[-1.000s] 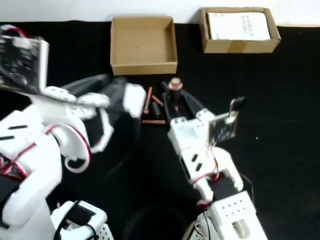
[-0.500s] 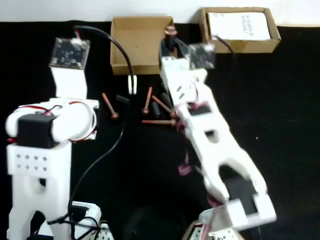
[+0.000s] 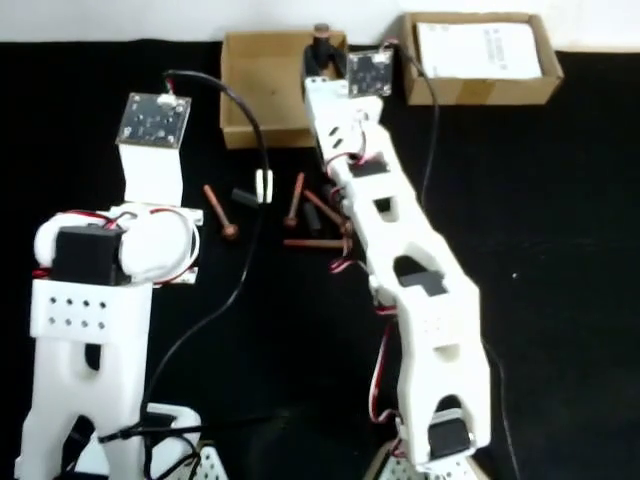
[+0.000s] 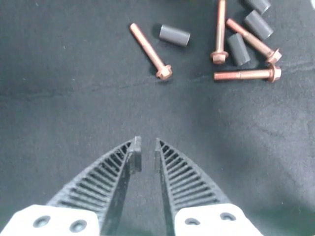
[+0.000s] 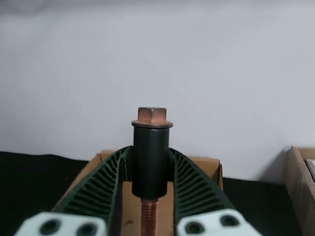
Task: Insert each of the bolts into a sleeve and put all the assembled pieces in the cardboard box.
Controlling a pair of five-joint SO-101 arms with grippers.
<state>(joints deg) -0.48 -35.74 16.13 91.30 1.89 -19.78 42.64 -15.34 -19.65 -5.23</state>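
From above, the right gripper (image 3: 322,60) is hanging over the far right corner of the cardboard box (image 3: 262,95), carrying the assembled piece (image 3: 321,36) upright. Loose bolts (image 3: 218,212) and loose sleeves (image 3: 243,194) are lying on the table (image 3: 560,220), just near of the box.

In the left wrist view, the left gripper (image 4: 146,147) is hanging above bare table, its fingers drawn almost together on nothing, with the loose bolts and sleeves lying beyond it.

In the right wrist view, the right claw is clamping the sleeve (image 5: 150,142). The bolt head (image 5: 152,116) is sitting on top and the shank is poking out below, above the box.

Doing this well probably means carrying the piece a little left, over the box floor. It should then be lowered between the walls before the fingers part, so it is not tipping off the rim.
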